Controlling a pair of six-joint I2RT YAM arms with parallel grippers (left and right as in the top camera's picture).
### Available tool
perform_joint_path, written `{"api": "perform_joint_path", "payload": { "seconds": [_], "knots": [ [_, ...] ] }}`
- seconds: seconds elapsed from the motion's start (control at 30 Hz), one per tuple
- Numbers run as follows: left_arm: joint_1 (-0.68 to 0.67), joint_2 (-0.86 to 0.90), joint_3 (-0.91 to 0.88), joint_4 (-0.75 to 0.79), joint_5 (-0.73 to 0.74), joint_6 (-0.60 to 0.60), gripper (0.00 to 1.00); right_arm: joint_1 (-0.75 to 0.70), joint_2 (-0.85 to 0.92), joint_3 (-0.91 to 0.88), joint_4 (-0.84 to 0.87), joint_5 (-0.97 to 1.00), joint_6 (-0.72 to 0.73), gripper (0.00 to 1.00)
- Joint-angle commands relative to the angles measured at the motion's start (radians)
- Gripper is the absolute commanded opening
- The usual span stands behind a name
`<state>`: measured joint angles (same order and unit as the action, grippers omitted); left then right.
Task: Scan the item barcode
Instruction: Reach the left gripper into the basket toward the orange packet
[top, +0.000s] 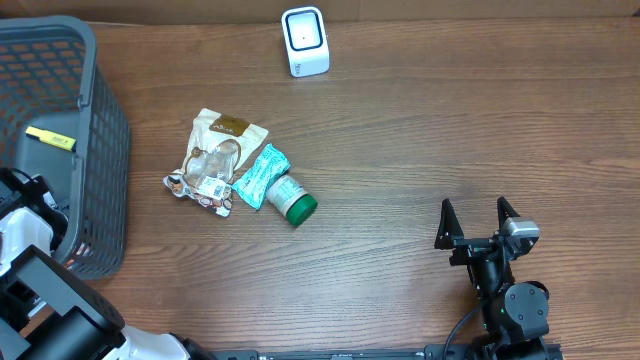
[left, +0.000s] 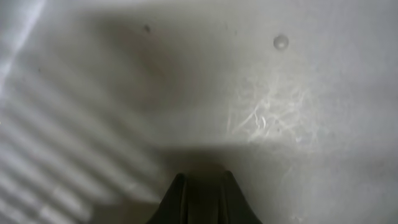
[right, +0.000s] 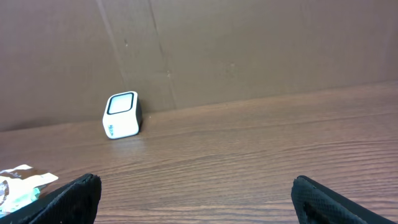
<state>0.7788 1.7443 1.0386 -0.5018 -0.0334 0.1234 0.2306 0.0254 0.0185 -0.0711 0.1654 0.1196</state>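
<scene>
- 3 items lie touching in the middle of the counter (top: 420, 130): a crinkly pouch (top: 215, 150), a teal packet (top: 260, 176) and a green-capped bottle (top: 291, 200); the scanner (top: 305, 41) stands far behind.
- Pouch and packet look light, soft and slippery, so an edge pinch suits them.
- The bottle is stiff and may roll; it is better gripped across its body.
- The left claw (left: 202, 186) is clenched on nothing; the right claw (top: 474, 206) is released, at the near right.

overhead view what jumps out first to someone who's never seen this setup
A small heap of goods sits mid-table: a tan pouch, a teal packet and a green-capped bottle lying on its side. A white scanner stands alone at the far edge, and a dark mesh basket fills the left side. The right arm's fingers stand open at the near right.
</scene>
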Motion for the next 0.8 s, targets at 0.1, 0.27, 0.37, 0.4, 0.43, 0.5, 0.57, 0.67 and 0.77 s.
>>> {"api": "perform_joint_path", "payload": {
  "seconds": [0.1, 0.27, 0.37, 0.4, 0.43, 0.5, 0.57, 0.67, 0.77],
  "knots": [
    [0.000, 0.024, 0.097, -0.092, 0.002, 0.007, 0.04, 0.000, 0.000, -0.010, 0.005, 0.014, 0.005, 1.00],
    [0.000, 0.024, 0.187, -0.172, -0.001, 0.011, 1.00, 0.000, 0.000, -0.010, 0.005, 0.014, 0.004, 1.00],
    [0.001, 0.026, 0.186, -0.201, -0.006, 0.011, 1.00, 0.000, -0.001, -0.010, 0.006, 0.014, 0.005, 1.00],
    [0.001, 0.029, 0.183, -0.212, -0.006, 0.011, 1.00, 0.000, 0.000, -0.010, 0.006, 0.014, 0.005, 1.00],
    [0.001, 0.034, 0.175, -0.224, -0.005, 0.011, 1.00, 0.000, 0.000, -0.010, 0.006, 0.014, 0.004, 1.00],
    [0.001, 0.043, 0.158, -0.238, -0.002, 0.011, 1.00, 0.000, 0.000, -0.010, 0.005, 0.014, 0.005, 1.00],
    [0.001, 0.063, 0.145, -0.257, -0.003, 0.012, 0.98, 0.000, -0.001, -0.010, 0.005, 0.014, 0.005, 1.00],
    [0.001, 0.100, 0.127, -0.283, -0.018, 0.011, 0.86, 0.000, 0.000, -0.010, 0.006, 0.014, 0.004, 1.00],
    [0.001, 0.139, 0.124, -0.300, -0.036, 0.011, 0.62, 0.000, 0.000, -0.010, 0.006, 0.014, 0.004, 1.00]
  ]
}}
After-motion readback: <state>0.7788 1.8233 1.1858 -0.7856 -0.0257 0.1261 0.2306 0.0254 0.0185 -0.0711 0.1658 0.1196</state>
